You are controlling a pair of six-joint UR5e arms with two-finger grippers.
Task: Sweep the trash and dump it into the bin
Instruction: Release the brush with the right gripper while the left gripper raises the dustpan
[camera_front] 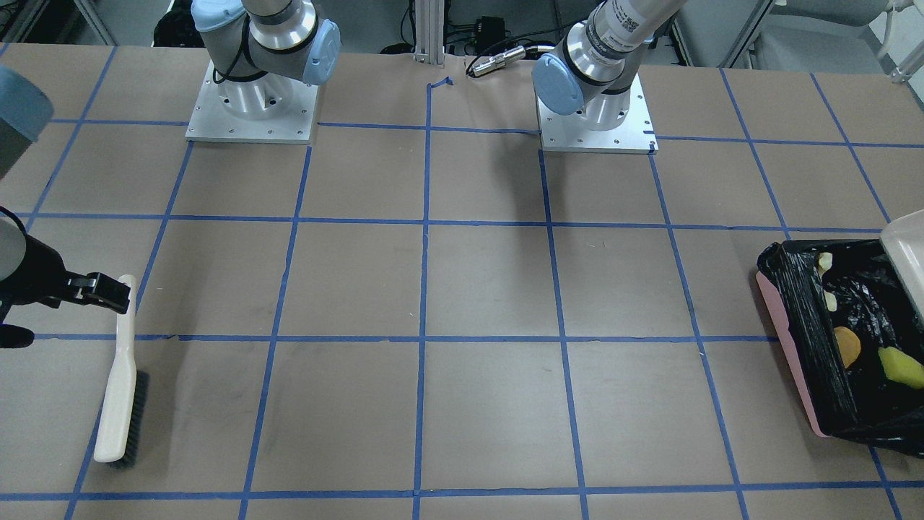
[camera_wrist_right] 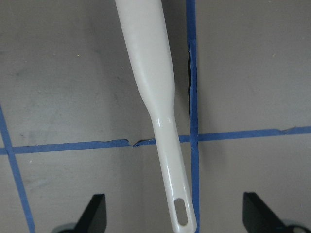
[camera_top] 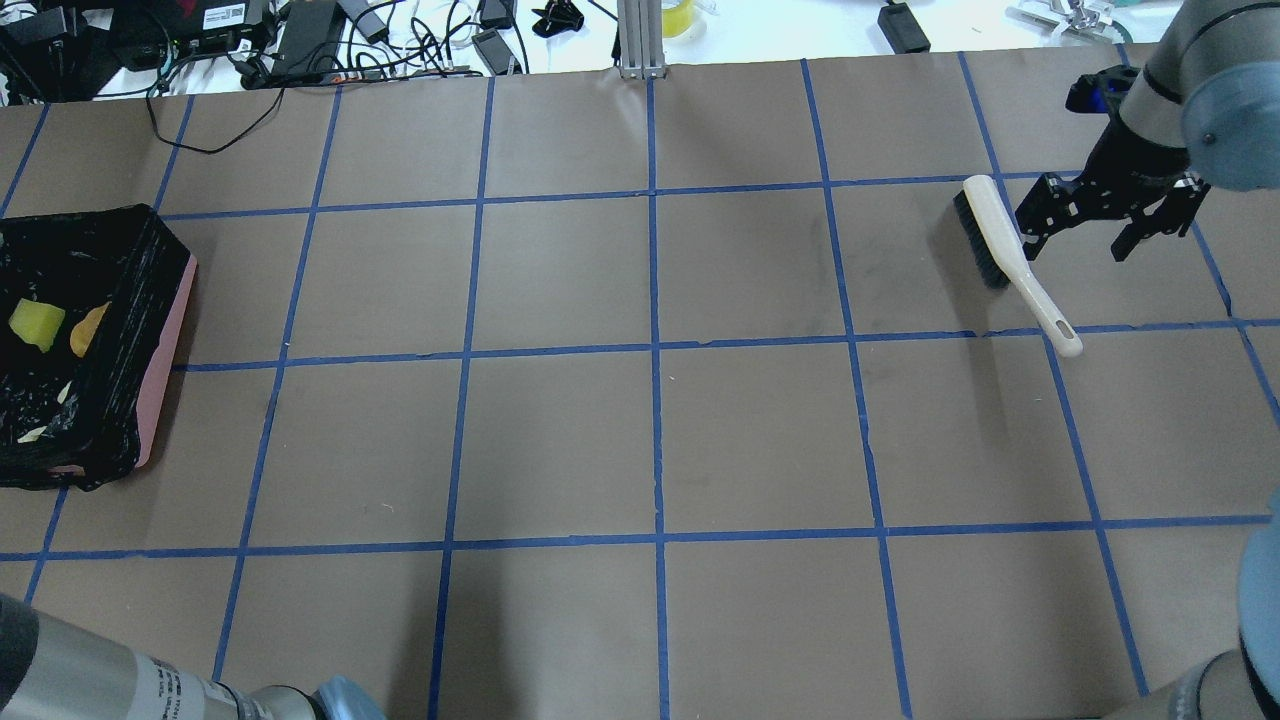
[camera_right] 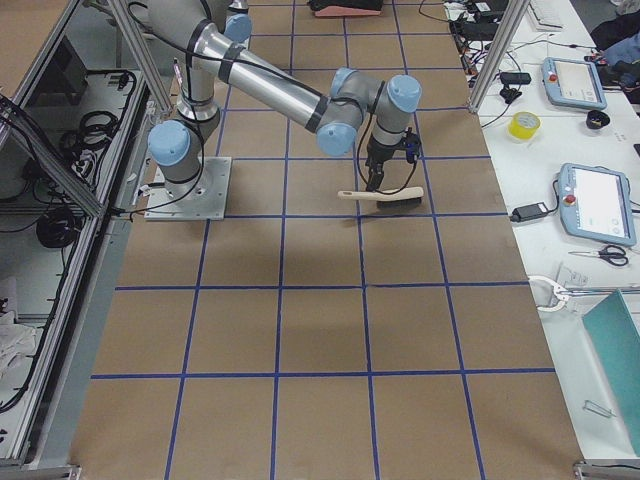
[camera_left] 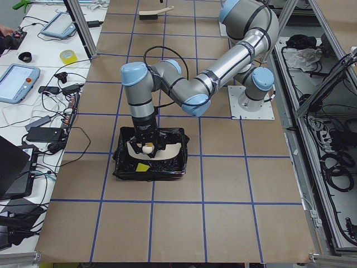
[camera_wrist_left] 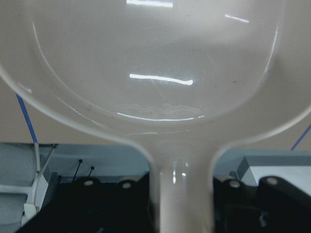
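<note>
The bin (camera_front: 790,339), pink with a black bag liner, stands at the table's end on my left side (camera_top: 165,330). Trash lies inside it: a yellow-green sponge wedge (camera_front: 901,366), a golden-brown roll (camera_front: 846,345) and pale pastry bits (camera_front: 825,261). My left gripper (camera_wrist_left: 182,199) is shut on the handle of an off-white dustpan (camera_wrist_left: 155,63), which hangs tilted over the bin (camera_left: 153,149). My right gripper (camera_top: 1083,238) is open well above a white brush (camera_top: 1010,255) lying flat on the table. The brush handle (camera_wrist_right: 165,121) lies well below the spread fingertips (camera_wrist_right: 95,213) without touching them.
Blue tape divides the brown table into squares (camera_top: 655,345). Both arm bases (camera_front: 253,108) sit at the robot's edge. Cables and electronics (camera_top: 300,40) line the far edge beyond the table. Screens and a tape roll (camera_right: 524,125) rest on a side bench.
</note>
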